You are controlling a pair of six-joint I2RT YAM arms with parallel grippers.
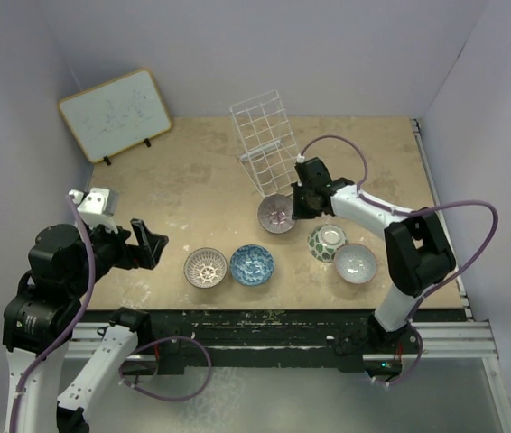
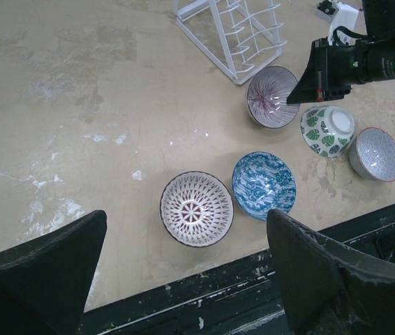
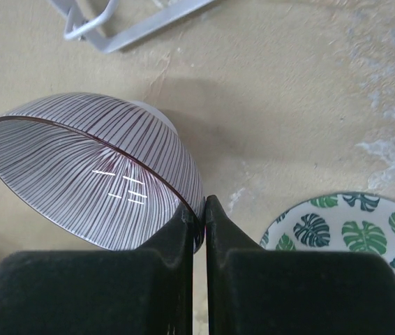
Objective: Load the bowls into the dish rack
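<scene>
My right gripper (image 1: 295, 207) is shut on the rim of the mauve-pink striped bowl (image 1: 276, 214), one finger inside and one outside, just in front of the white wire dish rack (image 1: 263, 137). In the right wrist view the bowl (image 3: 93, 178) is tilted and the fingertips (image 3: 199, 209) pinch its edge. The brown-and-white bowl (image 1: 206, 267) and blue bowl (image 1: 252, 264) sit at the front middle. The green-and-white bowl (image 1: 327, 242) lies upside down beside the pale pinkish-white bowl (image 1: 356, 262). My left gripper (image 1: 150, 244) is open and empty, left of the brown-and-white bowl (image 2: 196, 209).
A framed whiteboard (image 1: 115, 114) stands at the back left. Walls close in the table at the back and both sides. The black front edge of the table (image 1: 274, 317) runs just in front of the front bowls.
</scene>
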